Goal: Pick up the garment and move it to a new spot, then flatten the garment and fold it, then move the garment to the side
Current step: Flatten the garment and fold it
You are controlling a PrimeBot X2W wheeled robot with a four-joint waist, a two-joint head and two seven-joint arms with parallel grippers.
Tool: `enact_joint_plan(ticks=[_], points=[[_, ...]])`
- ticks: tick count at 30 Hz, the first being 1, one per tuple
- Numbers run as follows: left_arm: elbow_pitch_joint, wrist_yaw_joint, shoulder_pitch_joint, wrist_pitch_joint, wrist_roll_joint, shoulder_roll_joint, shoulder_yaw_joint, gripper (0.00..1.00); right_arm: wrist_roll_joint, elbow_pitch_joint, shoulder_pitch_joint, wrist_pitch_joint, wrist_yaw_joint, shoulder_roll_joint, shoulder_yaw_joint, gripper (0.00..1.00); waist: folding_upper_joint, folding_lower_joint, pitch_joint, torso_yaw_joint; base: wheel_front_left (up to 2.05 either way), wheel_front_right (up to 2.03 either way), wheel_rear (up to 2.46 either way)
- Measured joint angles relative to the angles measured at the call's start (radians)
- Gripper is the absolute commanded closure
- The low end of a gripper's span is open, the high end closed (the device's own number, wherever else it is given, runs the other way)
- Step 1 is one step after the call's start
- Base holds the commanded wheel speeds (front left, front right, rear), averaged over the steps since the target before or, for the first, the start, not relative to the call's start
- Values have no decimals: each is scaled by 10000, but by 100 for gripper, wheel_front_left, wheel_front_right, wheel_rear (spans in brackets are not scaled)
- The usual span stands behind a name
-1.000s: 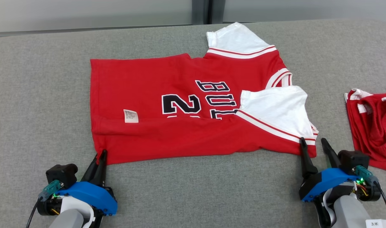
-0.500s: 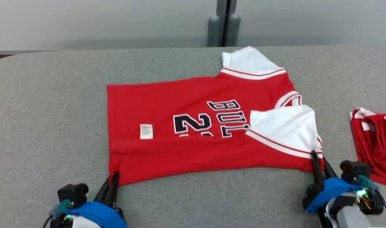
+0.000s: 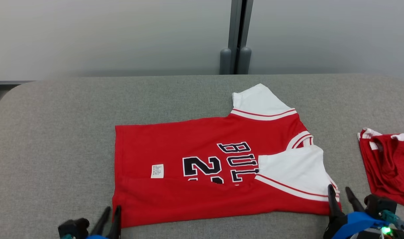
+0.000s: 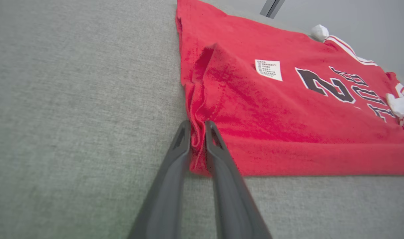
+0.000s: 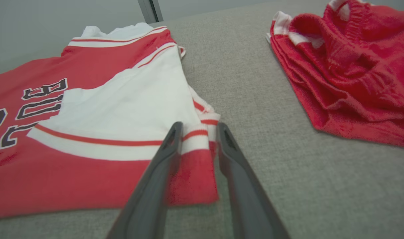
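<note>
The garment (image 3: 195,149) is a red jersey with white sleeves and black print, lying flat on the grey table (image 3: 56,132). Its near long edge and one sleeve are folded over onto it. My left gripper (image 3: 110,212) is at its near left corner. In the left wrist view the garment's (image 4: 288,109) hem stands bunched in the narrow gap of that gripper (image 4: 198,127), touching both fingers. My right gripper (image 3: 340,196) is at the near right corner. There its own view shows the garment's (image 5: 89,109) striped corner lying loose between the spread fingers of the gripper (image 5: 200,131).
A second red garment (image 3: 391,162) lies crumpled at the table's right side, close to my right gripper, and appears in the right wrist view (image 5: 348,66). A grey wall with a dark post (image 3: 236,59) stands behind the table.
The head view has tilted up, so everything sits lower in the picture. My right gripper closed on the near right corner half a second ago and now stands apart. My left fingers have parted slightly.
</note>
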State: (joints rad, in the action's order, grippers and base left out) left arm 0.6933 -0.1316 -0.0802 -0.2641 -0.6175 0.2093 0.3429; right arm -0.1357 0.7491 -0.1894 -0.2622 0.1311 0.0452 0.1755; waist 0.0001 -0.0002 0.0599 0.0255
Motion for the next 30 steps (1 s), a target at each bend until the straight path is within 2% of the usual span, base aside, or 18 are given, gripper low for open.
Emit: enact_joint_plan(ticks=[3, 6, 11, 20, 25, 30], points=[[-451, 4, -332, 0, 219, 79, -437, 0, 222, -418, -193, -2, -4, 50, 115, 0, 0, 2, 338, -77, 0, 0, 0], [-748, 4, -947, 0, 267, 157, -474, 0, 502, -763, -528, -2, -6, 33, 50, 0, 0, 2, 732, -150, 0, 0, 0], [-539, 2, -2591, 0, 380, 798, -464, 0, 731, -1266, -1339, 0, -6, 40, -382, 0, 1, 4, 1520, -328, 0, 0, 0], [1133, 2, -5078, 79, -314, 1632, 403, 0, 504, -1732, -2504, 0, -6, 36, -1662, 0, 2, 5, 2847, -885, 0, 0, 0], [2002, 2, -5623, 77, -819, 1866, 924, 0, 569, -2036, -2845, -2, -6, 33, -2017, 0, 2, 4, 3242, -1108, 0, 0, 0], [2192, 2, -5994, 36, -1168, 2029, 1499, 0, 903, -2199, -3253, -2, -4, 35, -2136, 0, 0, 2, 3495, -1169, 0, 0, 0]])
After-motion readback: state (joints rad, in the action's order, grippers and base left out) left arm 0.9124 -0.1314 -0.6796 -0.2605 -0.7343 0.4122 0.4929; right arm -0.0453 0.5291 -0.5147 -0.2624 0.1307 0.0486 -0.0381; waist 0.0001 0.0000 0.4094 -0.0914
